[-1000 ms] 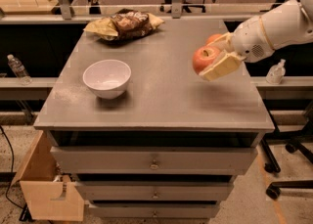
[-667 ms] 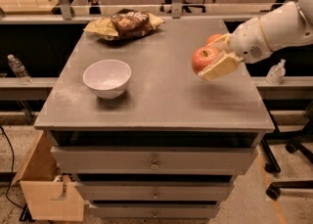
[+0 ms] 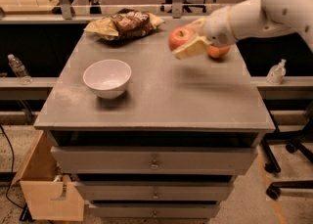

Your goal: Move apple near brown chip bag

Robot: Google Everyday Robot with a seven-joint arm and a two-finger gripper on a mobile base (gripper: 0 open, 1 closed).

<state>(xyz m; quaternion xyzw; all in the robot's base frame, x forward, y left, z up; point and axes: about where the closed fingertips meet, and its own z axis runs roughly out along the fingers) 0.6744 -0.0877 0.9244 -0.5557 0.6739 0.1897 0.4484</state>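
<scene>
The pinkish-red apple (image 3: pixel 180 37) is held in the air by my gripper (image 3: pixel 188 39), which is shut on it above the back middle of the grey table (image 3: pixel 161 96). The white arm comes in from the upper right. The brown chip bag (image 3: pixel 125 24), dark brown with pale yellow ends, lies at the table's back edge, left of the apple with a gap between them.
A white bowl (image 3: pixel 107 77) stands on the left half of the table. A small orange fruit (image 3: pixel 218 51) lies behind the gripper at the right. A bottle (image 3: pixel 276 72) stands on the right ledge, another (image 3: pixel 18 68) on the left. Drawers sit below.
The gripper has carried the apple from the right side of the table toward the back and left, closer to the chip bag. The orange fruit has come into fuller view.
</scene>
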